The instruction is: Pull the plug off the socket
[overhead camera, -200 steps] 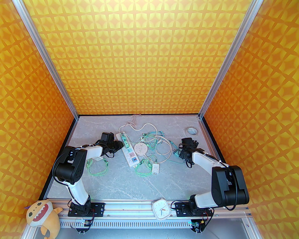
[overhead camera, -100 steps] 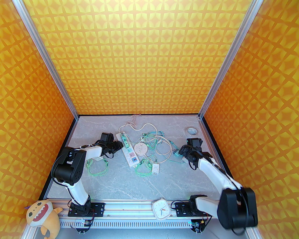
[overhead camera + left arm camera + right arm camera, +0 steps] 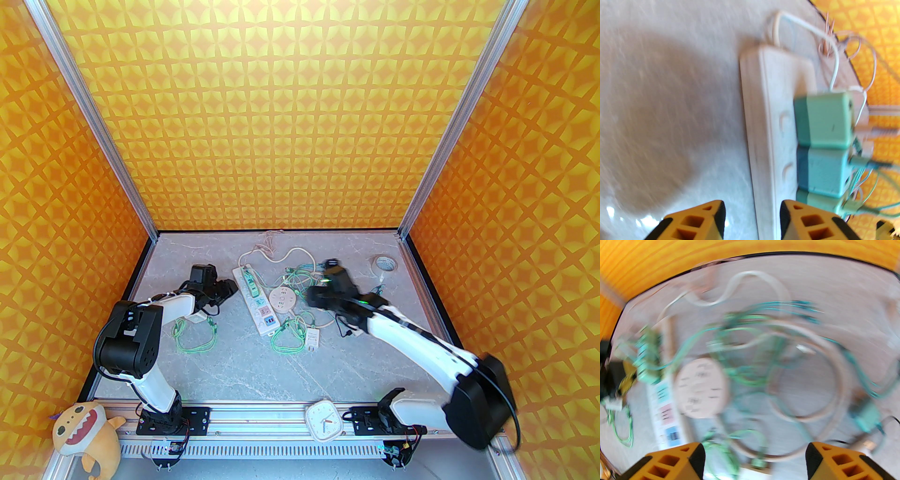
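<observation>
Right gripper (image 3: 313,297) is swinging inward over the cable tangle (image 3: 303,280), fingers wide; left gripper (image 3: 229,288) is waiting, narrowly parted, beside the power strip (image 3: 258,307). I'm fearing a snag dragging it.

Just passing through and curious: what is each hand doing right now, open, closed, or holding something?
Left hand: open, holding nothing.
Right hand: open, holding nothing.
</observation>
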`<action>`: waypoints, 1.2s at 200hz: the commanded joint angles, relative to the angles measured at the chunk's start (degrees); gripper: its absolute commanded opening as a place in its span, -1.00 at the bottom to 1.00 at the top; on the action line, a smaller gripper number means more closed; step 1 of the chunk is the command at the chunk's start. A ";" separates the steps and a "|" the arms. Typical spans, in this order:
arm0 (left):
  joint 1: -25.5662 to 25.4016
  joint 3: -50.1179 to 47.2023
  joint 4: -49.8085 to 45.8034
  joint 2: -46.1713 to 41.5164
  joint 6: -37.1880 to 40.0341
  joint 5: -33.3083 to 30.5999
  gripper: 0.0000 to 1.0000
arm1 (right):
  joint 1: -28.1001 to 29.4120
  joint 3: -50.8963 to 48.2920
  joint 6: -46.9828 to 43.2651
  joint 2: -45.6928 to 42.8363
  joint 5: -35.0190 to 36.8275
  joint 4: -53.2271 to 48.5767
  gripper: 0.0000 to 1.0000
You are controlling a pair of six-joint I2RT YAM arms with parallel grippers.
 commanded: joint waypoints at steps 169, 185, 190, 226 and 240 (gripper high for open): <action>-0.14 2.52 8.02 9.85 -3.80 4.41 -0.28 | 10.78 38.22 -10.93 44.26 2.10 0.69 0.12; -0.14 2.46 7.77 9.67 -3.72 4.34 -0.28 | 10.69 39.79 -11.36 46.11 3.12 0.41 0.11; -0.23 2.54 7.73 9.60 -3.71 4.39 -0.28 | 10.68 40.43 -11.49 46.76 3.40 0.13 0.08; -0.47 3.07 6.52 9.99 -3.36 4.28 -0.29 | 10.58 43.68 -12.44 49.91 3.69 -0.59 0.01; -0.60 3.33 6.03 10.17 -3.27 4.32 -0.29 | 10.54 44.22 -13.23 50.52 3.94 -0.24 -0.04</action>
